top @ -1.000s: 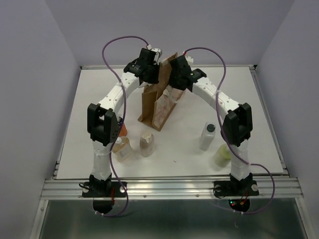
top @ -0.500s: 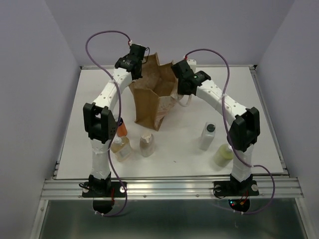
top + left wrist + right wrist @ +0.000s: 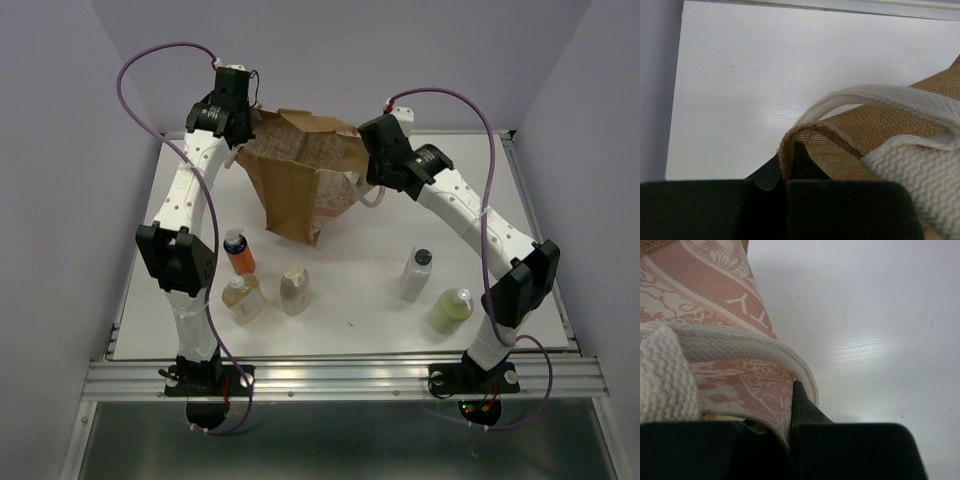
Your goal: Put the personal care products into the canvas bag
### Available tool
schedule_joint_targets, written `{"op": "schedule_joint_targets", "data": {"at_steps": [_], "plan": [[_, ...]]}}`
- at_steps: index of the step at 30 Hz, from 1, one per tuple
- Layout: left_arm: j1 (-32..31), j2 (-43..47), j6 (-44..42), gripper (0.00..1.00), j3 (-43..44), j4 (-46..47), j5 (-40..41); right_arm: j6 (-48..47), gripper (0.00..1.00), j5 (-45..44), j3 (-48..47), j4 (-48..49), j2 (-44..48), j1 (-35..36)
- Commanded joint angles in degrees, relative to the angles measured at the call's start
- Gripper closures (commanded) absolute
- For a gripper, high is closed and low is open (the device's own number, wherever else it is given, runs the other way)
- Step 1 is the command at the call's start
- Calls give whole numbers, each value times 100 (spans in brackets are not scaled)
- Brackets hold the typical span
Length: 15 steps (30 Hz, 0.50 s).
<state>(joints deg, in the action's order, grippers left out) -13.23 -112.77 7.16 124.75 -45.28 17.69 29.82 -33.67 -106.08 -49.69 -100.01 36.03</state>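
Note:
The canvas bag (image 3: 300,190) hangs just over the back middle of the table, its mouth stretched wide between my two grippers. My left gripper (image 3: 243,130) (image 3: 785,172) is shut on the bag's brown left rim (image 3: 875,125), beside a white woven handle (image 3: 900,100). My right gripper (image 3: 368,170) (image 3: 792,395) is shut on the rim of the pink-and-white printed panel (image 3: 715,295). The bottles stand on the table in front: orange (image 3: 238,252), amber (image 3: 243,298), beige (image 3: 294,288), translucent white (image 3: 418,274) and yellow-green (image 3: 452,310).
The white table (image 3: 370,300) is walled by a grey enclosure on three sides, with a metal rail (image 3: 340,375) along the near edge. Purple cables (image 3: 140,70) loop above both arms.
Both grippers have shut on the bag's rim and moved apart, left going left and right going right. The bag went from folded narrow to spread wide open. The bottles have not moved.

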Motion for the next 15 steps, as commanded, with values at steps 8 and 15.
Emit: {"op": "schedule_joint_targets", "data": {"at_steps": [8, 15], "plan": [[243, 748, -681, 100, -600, 897, -644, -223, 99, 1019, 158, -314, 25, -334], [-249, 888, -540, 79, -1373, 1196, -846, -38, 89, 1670, 299, 56, -344, -272]]}}
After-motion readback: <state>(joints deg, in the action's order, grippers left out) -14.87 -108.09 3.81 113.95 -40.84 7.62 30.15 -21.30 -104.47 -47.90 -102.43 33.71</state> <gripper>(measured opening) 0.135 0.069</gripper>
